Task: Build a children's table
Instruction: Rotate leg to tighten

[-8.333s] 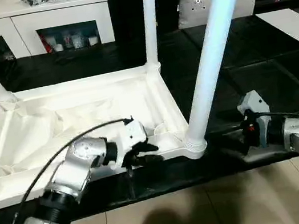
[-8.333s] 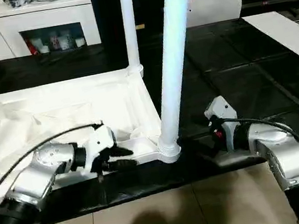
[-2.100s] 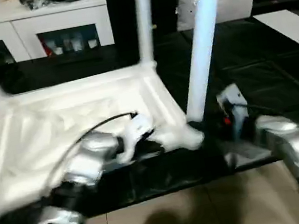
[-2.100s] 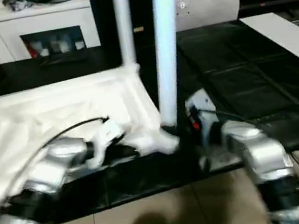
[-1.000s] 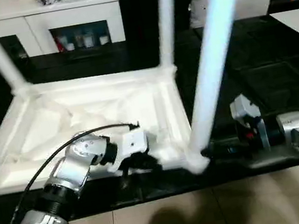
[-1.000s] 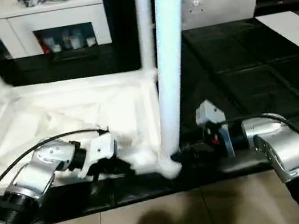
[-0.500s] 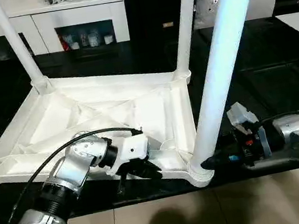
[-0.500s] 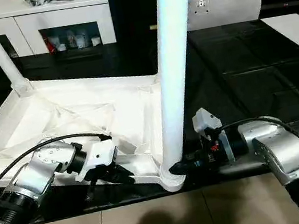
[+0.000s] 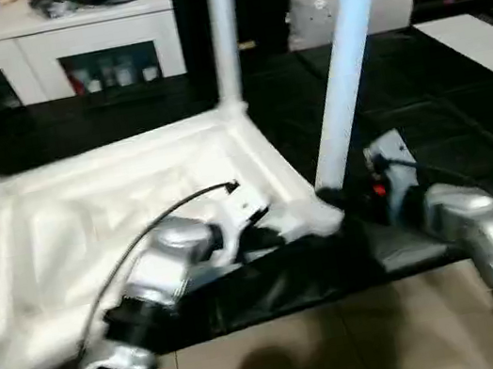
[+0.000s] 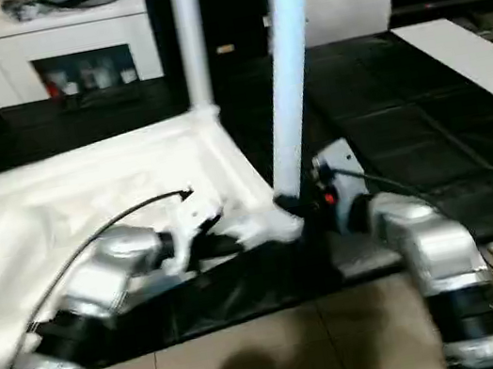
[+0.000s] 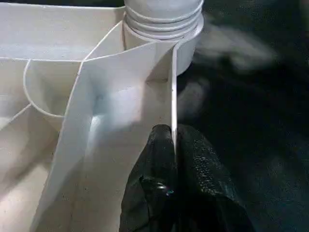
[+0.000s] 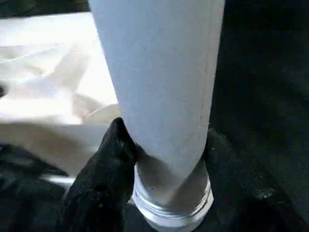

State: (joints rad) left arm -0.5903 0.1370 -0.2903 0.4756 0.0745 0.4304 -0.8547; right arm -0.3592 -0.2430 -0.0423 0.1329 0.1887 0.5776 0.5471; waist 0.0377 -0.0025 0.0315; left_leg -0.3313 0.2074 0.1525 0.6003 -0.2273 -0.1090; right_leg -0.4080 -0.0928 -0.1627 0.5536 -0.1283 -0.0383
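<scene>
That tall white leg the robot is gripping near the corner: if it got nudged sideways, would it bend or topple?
Probably neither. The leg looks like a thick, rigid tube, so it should stay straight. Its base sits in the tabletop corner socket, and the right gripper clasps it low down. Its smooth surface might slip somewhat.

Legs (image 9: pixel 344 72) stand on tabletop (image 9: pixel 89 212), cabinet (image 9: pixel 50 47) behind.

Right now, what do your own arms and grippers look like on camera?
Both forearms are silver metal cylinders with ribbed black joint sections. The left arm carries a white wrist housing and a thin black cable arching over it. The right arm has a white boxy wrist module with a small red mark. The left gripper has textured black fingers; the right gripper has black fingers as well.
</scene>
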